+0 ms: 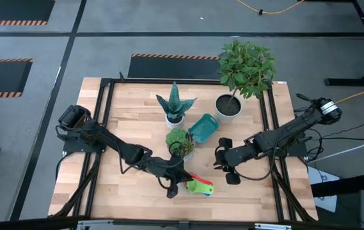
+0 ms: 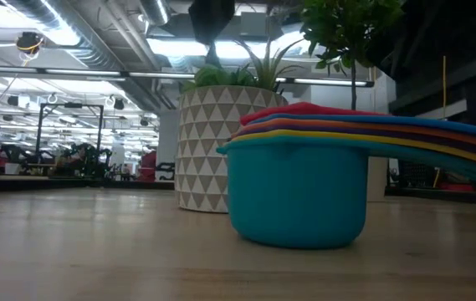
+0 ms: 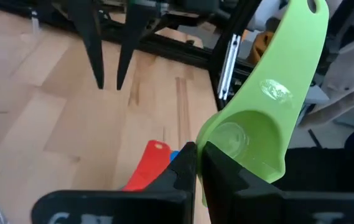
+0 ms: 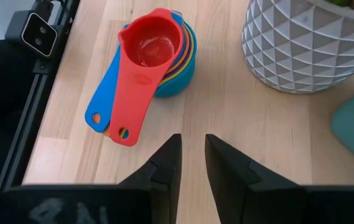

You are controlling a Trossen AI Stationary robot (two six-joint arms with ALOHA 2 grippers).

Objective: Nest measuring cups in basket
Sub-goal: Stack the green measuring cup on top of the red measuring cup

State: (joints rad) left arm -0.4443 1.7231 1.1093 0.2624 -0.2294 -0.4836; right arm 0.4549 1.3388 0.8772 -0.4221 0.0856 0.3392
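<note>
Two arms meet over the table. High view: left gripper (image 1: 180,181) clenches the green cup (image 1: 200,186); basket (image 1: 203,128) lies near the plants. Right wrist view: right gripper (image 4: 192,163), fingers slightly parted, empty, faces the nested cups (image 4: 158,53).

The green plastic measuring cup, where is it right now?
The green plastic measuring cup is pinched in the left gripper near the table's front edge in the high view, beside the red measuring cup.

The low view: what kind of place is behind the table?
Probably a workshop or lab hall: exposed ceiling ducts, strip lights and work benches in the low view, and hazard-striped floor markings from above.
</note>
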